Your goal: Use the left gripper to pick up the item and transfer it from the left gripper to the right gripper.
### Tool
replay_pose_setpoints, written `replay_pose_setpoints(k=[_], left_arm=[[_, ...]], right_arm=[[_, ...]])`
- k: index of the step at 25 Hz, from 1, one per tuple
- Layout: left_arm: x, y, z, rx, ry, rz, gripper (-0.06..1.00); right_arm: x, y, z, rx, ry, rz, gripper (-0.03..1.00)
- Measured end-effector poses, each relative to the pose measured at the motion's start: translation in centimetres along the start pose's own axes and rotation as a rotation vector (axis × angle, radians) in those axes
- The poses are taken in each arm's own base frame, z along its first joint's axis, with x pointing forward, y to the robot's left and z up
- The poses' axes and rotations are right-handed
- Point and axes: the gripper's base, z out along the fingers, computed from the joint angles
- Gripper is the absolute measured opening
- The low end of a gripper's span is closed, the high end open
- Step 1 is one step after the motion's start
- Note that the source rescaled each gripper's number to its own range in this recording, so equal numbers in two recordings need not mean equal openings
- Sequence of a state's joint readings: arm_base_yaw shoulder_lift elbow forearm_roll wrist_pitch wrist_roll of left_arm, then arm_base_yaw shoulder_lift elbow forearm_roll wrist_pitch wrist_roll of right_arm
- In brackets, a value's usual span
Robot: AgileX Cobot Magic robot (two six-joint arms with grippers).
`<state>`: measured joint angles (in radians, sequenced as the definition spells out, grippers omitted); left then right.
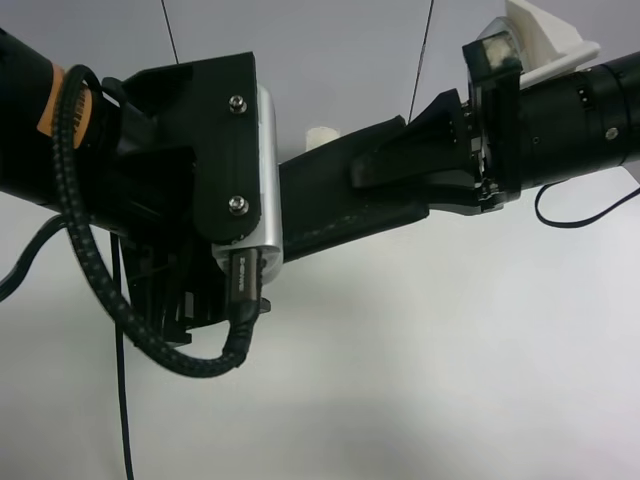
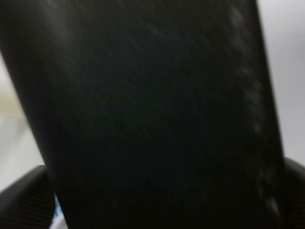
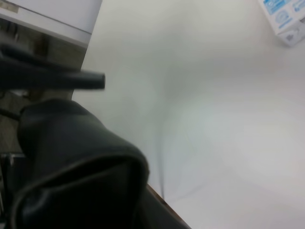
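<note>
The item, a dark green pouch [image 1: 330, 205], hangs in the air between the two arms, well above the table. The left gripper [image 1: 265, 215], with silver plate, braided cable and orange band, is opening around its one end; the pouch fills the left wrist view [image 2: 152, 114] between the two fingers [image 2: 24, 195]. The right gripper [image 1: 405, 190], on the arm with the white bracket, has its jaws around the pouch's other end. In the right wrist view one finger [image 3: 71, 80] stands a narrow gap off the pouch [image 3: 71, 157]; the other finger is hidden.
The blue-white carton [image 3: 286, 19] lies on the white table [image 3: 214, 119]. The top of a white candle [image 1: 320, 135] peeks out behind the pouch. Thin cables [image 1: 125, 400] hang below the arm at the exterior high view's left.
</note>
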<state>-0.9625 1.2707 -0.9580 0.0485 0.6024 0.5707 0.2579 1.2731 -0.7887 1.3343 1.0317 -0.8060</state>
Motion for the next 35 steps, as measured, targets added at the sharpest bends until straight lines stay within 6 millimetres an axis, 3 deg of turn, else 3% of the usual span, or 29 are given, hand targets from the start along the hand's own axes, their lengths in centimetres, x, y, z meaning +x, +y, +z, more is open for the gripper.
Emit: replay_pose_setpoints(k=[2,6,10,20,28,35], left_arm=[[-0.2,0.0,0.0,-0.004,-0.019,-0.01,0.97],[-0.2,-0.1,-0.1,0.006,-0.025,-0.026,0.98],[0.1,-0.3,-1.7,0.014,-0.013,-0.03,0.98],[2.5,-1.3,-10.6,-0.04,-0.054,-0.205,0.98],[7.3,-2.6,-18.0,-0.211,-0.061,-0.48,0.98],[11.5,-5.0,-21.9,-0.279,-0.151,-0.604,0.98]], right_arm=[[0.0,0.0,0.0,-0.002,0.002,0.0,0.02],[0.1,0.1,0.0,-0.008,0.007,0.0,0.02],[0.1,0.1,0.0,-0.009,0.009,0.0,0.02],[0.2,0.0,0.0,0.003,0.021,-0.01,0.02],[0.2,-0.2,0.0,0.017,0.017,-0.014,0.01],[0.1,-0.2,0.0,0.02,0.014,-0.015,0.01]])
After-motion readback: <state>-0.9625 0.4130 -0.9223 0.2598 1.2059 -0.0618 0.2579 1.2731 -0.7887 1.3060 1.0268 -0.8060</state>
